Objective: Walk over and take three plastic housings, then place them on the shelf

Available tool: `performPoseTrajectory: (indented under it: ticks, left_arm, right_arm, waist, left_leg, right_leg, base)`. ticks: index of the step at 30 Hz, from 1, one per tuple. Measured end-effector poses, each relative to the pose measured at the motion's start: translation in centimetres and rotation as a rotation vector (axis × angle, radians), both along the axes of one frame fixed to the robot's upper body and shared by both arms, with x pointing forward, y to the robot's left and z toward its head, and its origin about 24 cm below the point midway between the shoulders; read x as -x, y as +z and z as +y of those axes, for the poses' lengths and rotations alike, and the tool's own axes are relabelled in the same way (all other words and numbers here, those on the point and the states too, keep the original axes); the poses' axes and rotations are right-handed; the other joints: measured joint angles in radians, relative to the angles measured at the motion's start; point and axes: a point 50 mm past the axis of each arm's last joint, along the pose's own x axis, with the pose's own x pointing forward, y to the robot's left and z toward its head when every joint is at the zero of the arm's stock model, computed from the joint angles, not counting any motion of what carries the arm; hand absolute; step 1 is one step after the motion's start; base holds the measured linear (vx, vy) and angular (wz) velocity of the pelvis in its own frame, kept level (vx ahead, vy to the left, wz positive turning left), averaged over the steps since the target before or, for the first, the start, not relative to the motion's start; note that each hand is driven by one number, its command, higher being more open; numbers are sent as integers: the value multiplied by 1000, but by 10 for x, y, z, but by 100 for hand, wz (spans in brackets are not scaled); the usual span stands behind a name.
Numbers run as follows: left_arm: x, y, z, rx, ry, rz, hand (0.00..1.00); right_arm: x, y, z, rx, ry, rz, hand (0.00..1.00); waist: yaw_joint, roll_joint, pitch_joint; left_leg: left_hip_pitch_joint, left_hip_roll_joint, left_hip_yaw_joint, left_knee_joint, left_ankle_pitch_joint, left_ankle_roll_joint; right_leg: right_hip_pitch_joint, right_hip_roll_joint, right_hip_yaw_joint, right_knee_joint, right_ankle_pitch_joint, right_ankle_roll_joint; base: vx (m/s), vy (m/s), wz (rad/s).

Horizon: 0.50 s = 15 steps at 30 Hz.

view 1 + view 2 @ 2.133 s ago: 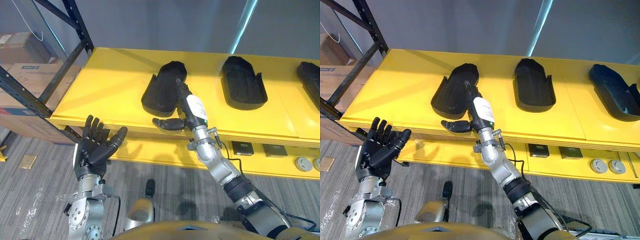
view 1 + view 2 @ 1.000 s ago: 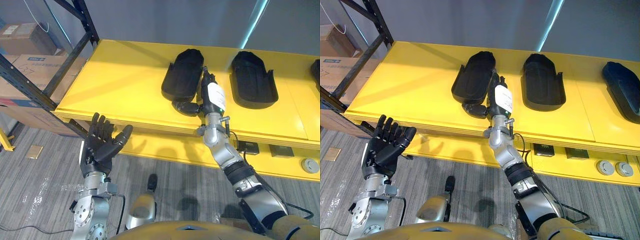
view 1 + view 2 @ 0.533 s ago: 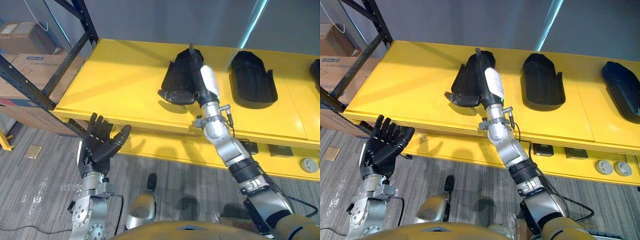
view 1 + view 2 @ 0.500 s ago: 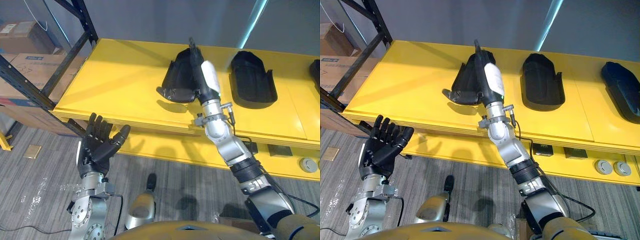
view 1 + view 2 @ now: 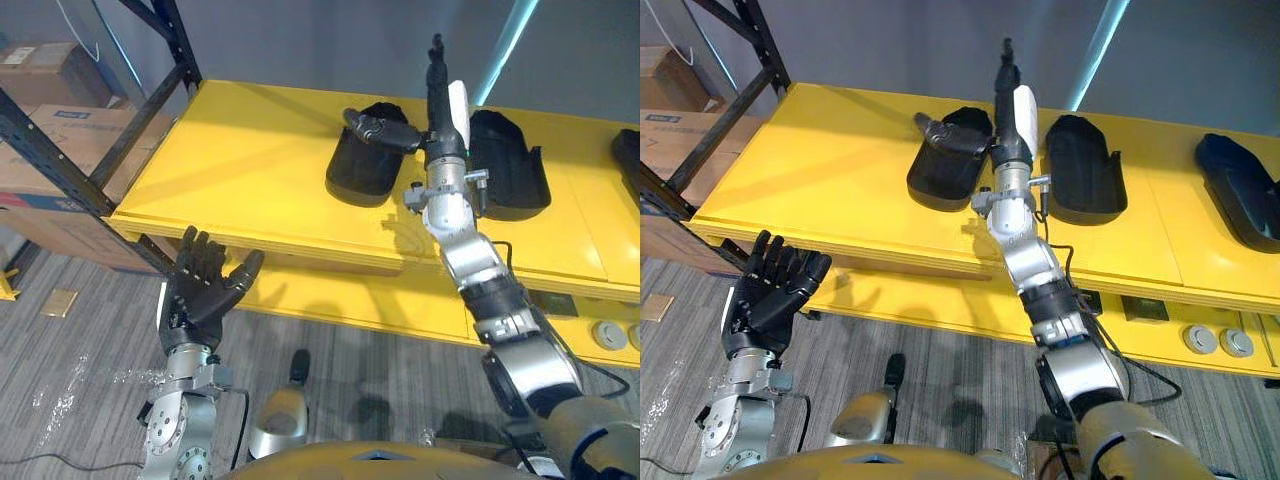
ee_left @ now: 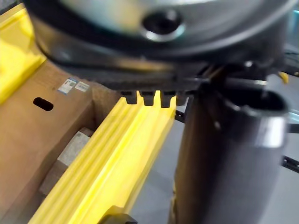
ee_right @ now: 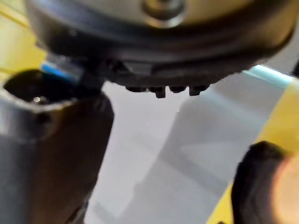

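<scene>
My right robot hand stands upright over the yellow shelf, fingers straight and pointing away from me, thumb spread out toward 9 o'clock, with nothing in its hold. The thumb lies across the far end of the nearest plastic housing; I cannot tell whether it touches. That housing sits on the shelf at about 8 o'clock from my palm, a second housing lies just beside my wrist at 3 o'clock, and a third housing is well apart, farther toward 3 o'clock. My left robot hand hangs below the shelf's front edge at 7 o'clock in the head view, palm up, fingers relaxed and empty. As I judge it, the housings are already set out on the shelf, and my right hand has just straightened the nearest one and is lifting away empty. To do it well I should lift the palm clear of the nearest housing, keeping the fingers open and the thumb off its walls, so the shell stays where it is. Smooth dark plastic may slip, so I would keep from brushing it as I lift away.
</scene>
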Motion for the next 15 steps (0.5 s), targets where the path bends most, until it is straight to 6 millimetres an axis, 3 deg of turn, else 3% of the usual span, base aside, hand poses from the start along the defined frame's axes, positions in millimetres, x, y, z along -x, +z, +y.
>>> performPoseTrajectory:
  ticks: [5, 9, 15]
  left_arm:
    - [0, -3, -1, 7, 11, 16, 100]
    - [1, -8, 0, 14, 22, 42, 100]
    - [2, -15, 0, 25, 28, 71, 100]
  right_arm:
    - [-17, -13, -10, -52, -53, 126, 100]
    - [-27, -5, -13, -49, -84, 147, 100]
    - [-32, 16, -9, -50, -101, 108, 100]
  waist:
    - [26, 30, -3]
    - [29, 58, -2]
    - [43, 64, -1]
  left_leg:
    - [1, -1, -11, 0, 3, -1]
    - [4, -2, -29, 0, 5, -5]
    - [4, 2, -39, 0, 7, -9]
  right_leg:
    - [7, 2, -10, 0, -1, -1]
    - [20, 6, -27, 0, -4, -1]
    - [22, 12, -34, 4, -11, -4]
  base:
    - [-25, -29, 6]
    - [-50, -28, 11]
    - [-45, -25, 5]
